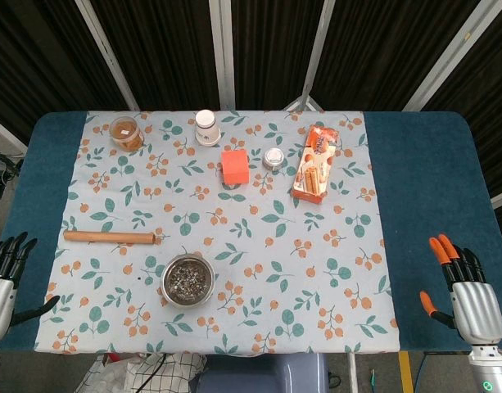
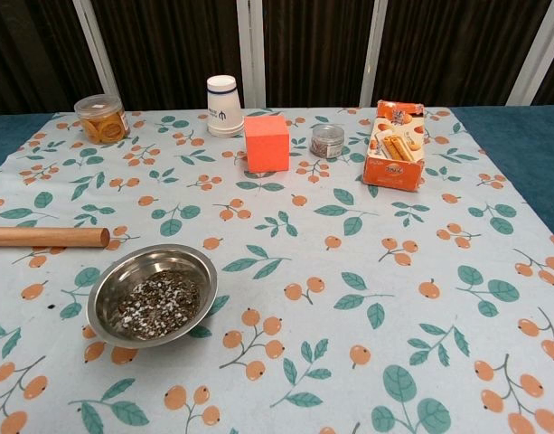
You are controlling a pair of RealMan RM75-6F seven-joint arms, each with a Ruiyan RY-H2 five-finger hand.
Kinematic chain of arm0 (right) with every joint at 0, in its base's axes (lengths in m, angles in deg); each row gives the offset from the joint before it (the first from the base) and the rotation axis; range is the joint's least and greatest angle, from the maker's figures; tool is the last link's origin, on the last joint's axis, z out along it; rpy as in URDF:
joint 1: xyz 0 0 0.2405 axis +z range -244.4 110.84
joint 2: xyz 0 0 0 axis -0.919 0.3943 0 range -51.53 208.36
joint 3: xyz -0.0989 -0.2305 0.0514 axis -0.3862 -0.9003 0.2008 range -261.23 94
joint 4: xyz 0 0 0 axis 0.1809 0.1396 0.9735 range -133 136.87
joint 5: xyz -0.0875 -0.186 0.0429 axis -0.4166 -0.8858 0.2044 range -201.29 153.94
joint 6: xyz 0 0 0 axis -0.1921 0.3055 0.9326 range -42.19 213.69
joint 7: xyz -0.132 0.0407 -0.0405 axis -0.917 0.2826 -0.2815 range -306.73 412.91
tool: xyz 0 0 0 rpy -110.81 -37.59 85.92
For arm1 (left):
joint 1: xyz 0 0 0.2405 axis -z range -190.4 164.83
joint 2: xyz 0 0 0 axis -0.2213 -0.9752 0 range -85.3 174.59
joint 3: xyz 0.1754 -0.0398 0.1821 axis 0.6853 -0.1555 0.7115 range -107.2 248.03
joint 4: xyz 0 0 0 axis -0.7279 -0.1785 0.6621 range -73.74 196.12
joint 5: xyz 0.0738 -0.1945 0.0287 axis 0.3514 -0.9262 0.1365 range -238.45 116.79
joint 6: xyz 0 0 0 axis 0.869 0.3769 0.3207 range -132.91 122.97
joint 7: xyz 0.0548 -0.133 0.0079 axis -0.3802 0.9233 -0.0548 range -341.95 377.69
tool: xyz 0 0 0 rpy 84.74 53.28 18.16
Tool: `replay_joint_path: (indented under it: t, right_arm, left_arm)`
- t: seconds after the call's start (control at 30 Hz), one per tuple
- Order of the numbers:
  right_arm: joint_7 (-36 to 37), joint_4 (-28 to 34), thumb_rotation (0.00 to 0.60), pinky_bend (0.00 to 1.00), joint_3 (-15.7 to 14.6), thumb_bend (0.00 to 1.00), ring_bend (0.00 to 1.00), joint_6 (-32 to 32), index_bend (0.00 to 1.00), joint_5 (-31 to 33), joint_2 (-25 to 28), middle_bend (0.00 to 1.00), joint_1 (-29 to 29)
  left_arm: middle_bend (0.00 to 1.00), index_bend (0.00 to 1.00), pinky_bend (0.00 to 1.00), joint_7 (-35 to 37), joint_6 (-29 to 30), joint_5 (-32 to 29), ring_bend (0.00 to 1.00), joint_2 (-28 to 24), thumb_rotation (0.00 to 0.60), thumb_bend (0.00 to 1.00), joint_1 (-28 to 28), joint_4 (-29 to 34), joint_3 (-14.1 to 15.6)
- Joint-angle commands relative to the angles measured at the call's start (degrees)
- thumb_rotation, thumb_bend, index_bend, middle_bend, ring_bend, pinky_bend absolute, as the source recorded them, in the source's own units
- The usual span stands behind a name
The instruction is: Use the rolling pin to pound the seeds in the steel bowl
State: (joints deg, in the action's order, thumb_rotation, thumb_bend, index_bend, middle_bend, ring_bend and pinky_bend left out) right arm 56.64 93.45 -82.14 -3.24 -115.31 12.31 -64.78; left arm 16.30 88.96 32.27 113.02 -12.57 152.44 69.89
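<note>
Left hand: the robot's black-fingered left hand point(image 1: 5, 274) sits at the table's near left edge, off the cloth; fingers spread and upward, holding nothing. Probably a rest pose, nothing reached for yet.

Rolling pin: the plain wooden rolling pin point(image 1: 112, 237) lies flat on the floral tablecloth point(image 1: 316, 270), long axis running left–right, left of centre. Untouched. It is on the left hand's side, so that hand looks the likelier one to pick it up.

Steel bowl: the round shiny steel bowl point(image 1: 206, 288) stands upright just in front of the pin, apart from it. Close pairing suits a short carry from pin to bowl.

Seeds: the mixed dark and pale seeds point(image 2: 156, 305) form a shallow layer in the bowl's bottom; whole, by the look of them.

Back row: a clear lidded plastic tub with orange contents point(image 2: 101, 118), a white paper cup turned upside down point(image 2: 222, 106), an orange cube point(image 2: 266, 143), a small glass jar with a metal lid point(image 2: 327, 140) and an open orange snack box point(image 2: 396, 145) stand well behind the bowl. Judged bystanders, out of the working area.

Right hand: the robot's silver right hand with orange-tipped fingers point(image 1: 463, 286) hovers at the near right, above the blue table cover point(image 1: 431, 205); fingers apart, nothing in it. Well away from pin and bowl.

Stage: task not begun, judging by the layout.
</note>
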Motion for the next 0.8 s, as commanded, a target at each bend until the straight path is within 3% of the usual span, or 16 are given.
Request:
replay_joint_path:
  t: [0.03, 0.5, 0.63, 0.8]
  right_arm:
    - [-0.02, 0.05, 0.6, 0.0, -0.03, 0.37, 0.0, 0.0, 0.0, -0.05, 0.01, 0.0, 0.0]
    - [0.48, 0.26, 0.6, 0.0, 0.03, 0.37, 0.0, 0.5, 0.0, 0.33, 0.16, 0.0, 0.16]
    - [0.82, 0.36, 0.6, 0.0, -0.19, 0.37, 0.0, 0.66, 0.0, -0.07, 0.27, 0.0, 0.27]
    - [1.09, 0.51, 0.6, 0.0, -0.21, 0.37, 0.0, 1.08, 0.0, 0.12, 0.34, 0.0, 0.43]
  left_arm:
    - [0.0, 0.0, 0.0, 0.08, -0.11, -0.16, 0.0, -0.08, 0.6, 0.07, 0.01, 0.05, -0.03]
    - [0.0, 0.0, 0.0, -1.15, -3.93, -3.39, 0.0, -1.1, 0.6, 0.07, 1.76, 2.72, -1.43]
    - [0.01, 0.05, 0.0, -5.65, -10.48, -10.88, 0.0, -1.87, 0.6, 0.09, 6.26, 6.23, -6.23]
    - [0.08, 0.16, 0.0, -12.01, -17.38, -18.82, 0.0, -1.92, 0.6, 0.25, 11.03, 7.56, -9.96]
